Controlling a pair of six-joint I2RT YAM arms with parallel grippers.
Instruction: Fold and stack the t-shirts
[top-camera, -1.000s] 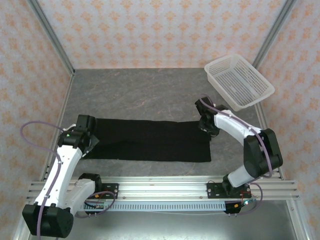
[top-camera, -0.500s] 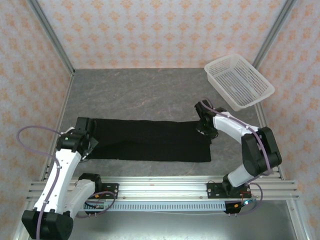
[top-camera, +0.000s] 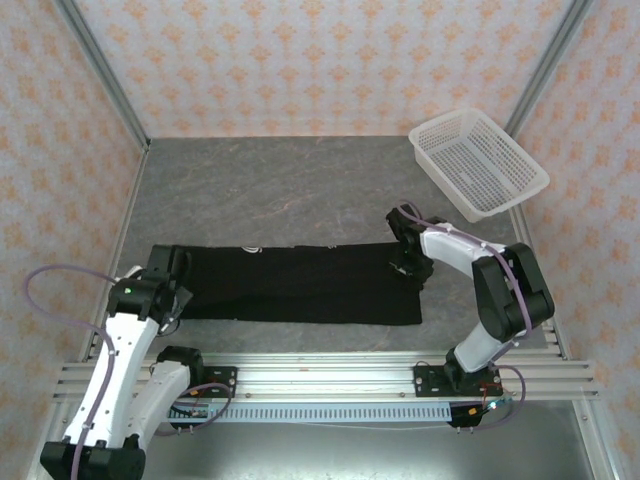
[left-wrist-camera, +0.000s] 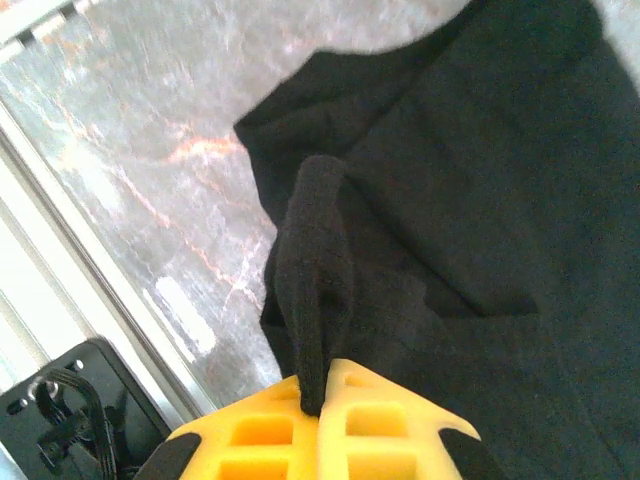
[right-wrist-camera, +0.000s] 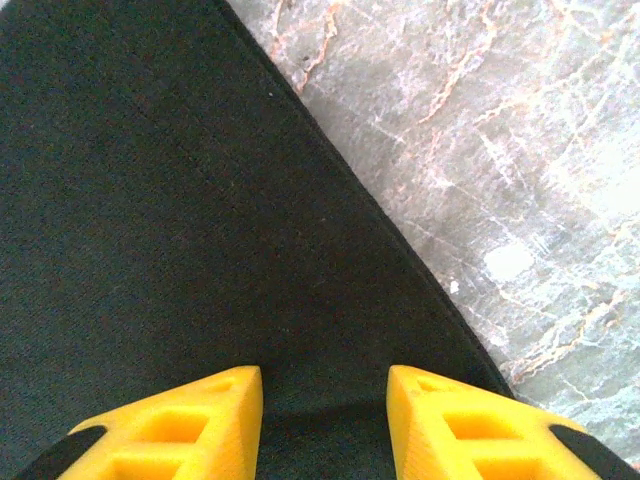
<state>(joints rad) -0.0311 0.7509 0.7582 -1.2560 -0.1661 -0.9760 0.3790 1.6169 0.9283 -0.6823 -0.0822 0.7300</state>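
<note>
1. Left robot arm: glossy white tubular links between chunky black joint housings.
2. Right robot arm: the same white shells, with a bulky black elbow block.
3. Thin lilac cable loops off each arm.
4. Wedge-shaped yellow plastic fingers have square moulded recesses and black backing.
5. Black metal base plates sit underneath.

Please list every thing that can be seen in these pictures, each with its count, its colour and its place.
t-shirt: one, black, lying as a long strip across the near part of the table
basket: one, white, far right corner, tilted
table: one, grey marbled, under the t-shirt
rail: one, silver, near edge
left end effector: one, yellow, shut on the t-shirt's left end
right end effector: one, yellow, open over the t-shirt's right edge
</note>
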